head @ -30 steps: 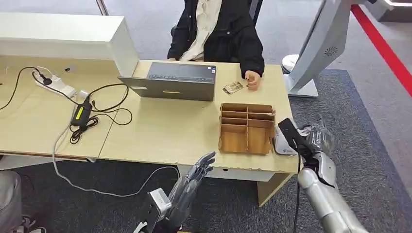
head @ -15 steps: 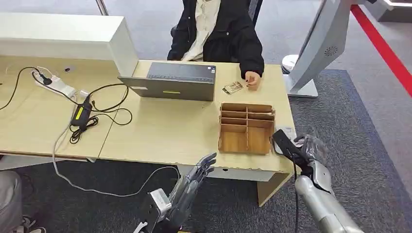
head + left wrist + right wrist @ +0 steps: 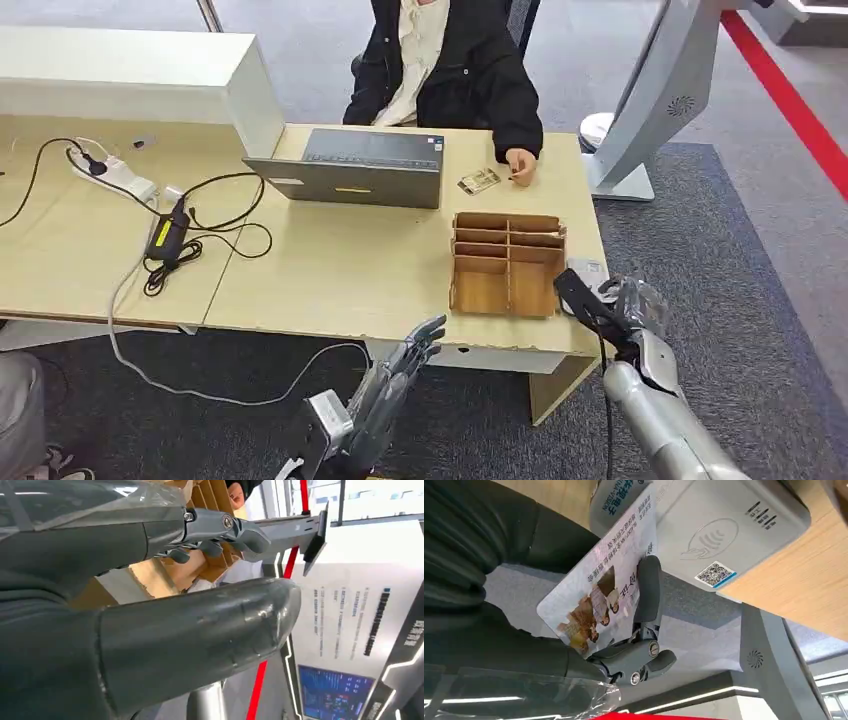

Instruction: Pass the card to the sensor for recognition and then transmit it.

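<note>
At the right front corner of the wooden desk (image 3: 330, 280), the right hand (image 3: 628, 305) holds the card (image 3: 599, 585) over the grey card reader (image 3: 729, 530), its fingers (image 3: 648, 587) clamped across the printed face with the thumb behind. In the right wrist view the card's far edge overlaps the reader's near end; whether the two touch cannot be told. The reader lies on the desk just beside the wooden compartment organizer (image 3: 507, 264), to its right. The left hand (image 3: 400, 370) hangs below the desk's front edge, fingers extended and slightly apart, holding nothing. Across the desk a person in a dark jacket (image 3: 450, 70) sits with one hand (image 3: 519, 163) resting on the desktop next to a second card (image 3: 479, 181). A grey laptop (image 3: 355, 168) stands open facing the person, well apart from the organizer. A power strip (image 3: 115, 172) and a black adapter (image 3: 166, 234) with tangled cables lie on the desk's left part.
</note>
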Available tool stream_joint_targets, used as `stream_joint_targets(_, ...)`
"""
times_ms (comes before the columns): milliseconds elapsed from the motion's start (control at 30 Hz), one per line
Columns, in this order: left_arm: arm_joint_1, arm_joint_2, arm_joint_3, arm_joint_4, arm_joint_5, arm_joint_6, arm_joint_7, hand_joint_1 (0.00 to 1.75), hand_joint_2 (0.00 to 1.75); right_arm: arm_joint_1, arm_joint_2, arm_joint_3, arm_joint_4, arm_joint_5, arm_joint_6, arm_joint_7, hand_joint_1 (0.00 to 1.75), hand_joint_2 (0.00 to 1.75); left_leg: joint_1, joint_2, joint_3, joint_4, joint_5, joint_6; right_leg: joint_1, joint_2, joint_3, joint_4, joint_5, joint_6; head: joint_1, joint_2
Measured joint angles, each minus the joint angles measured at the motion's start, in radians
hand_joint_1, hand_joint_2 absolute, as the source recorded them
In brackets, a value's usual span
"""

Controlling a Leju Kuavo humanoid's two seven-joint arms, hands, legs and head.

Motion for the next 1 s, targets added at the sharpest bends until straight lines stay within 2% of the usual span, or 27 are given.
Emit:
stream_joint_targets(500, -0.004, 0.000, 0.000, 0.000, 0.011, -0.015, -0.006, 0.00, 0.00, -0.006, -0.011, 0.003, -0.065, 0.047, -0.008, 0.018, 1.75, 1.75, 0.000, 0.000, 0.000, 0.000, 0.000, 0.000, 0.000, 0.000, 0.000, 0.000, 0.000, 0.000, 0.000, 0.000)
stream_joint_targets(700, -0.015, 0.000, -0.001, 0.002, 0.012, -0.009, -0.009, 0.00, 0.00, -0.032, -0.044, 0.001, -0.259, 0.140, -0.047, 0.072, 1.75, 1.75, -0.001, 0.000, 0.000, 0.000, 0.000, 0.000, 0.000, 0.000, 0.000, 0.000, 0.000, 0.000, 0.000, 0.000)
stream_joint_targets(867, -0.022, -0.001, -0.002, 0.003, 0.013, 0.003, -0.013, 0.00, 0.00, -0.037, -0.052, 0.000, -0.443, 0.247, -0.018, 0.108, 1.75, 1.75, 0.000, 0.000, 0.000, 0.000, 0.000, 0.000, 0.000, 0.000, 0.000, 0.000, 0.000, 0.000, 0.000, 0.000)
stream_joint_targets(1000, -0.025, -0.002, -0.002, 0.007, 0.015, 0.003, -0.018, 0.00, 0.00, -0.038, -0.048, 0.001, -0.541, 0.291, -0.002, 0.117, 1.75, 1.75, 0.000, 0.000, 0.000, 0.000, 0.000, 0.000, 0.000, 0.000, 0.000, 0.000, 0.000, 0.000, 0.000, 0.000)
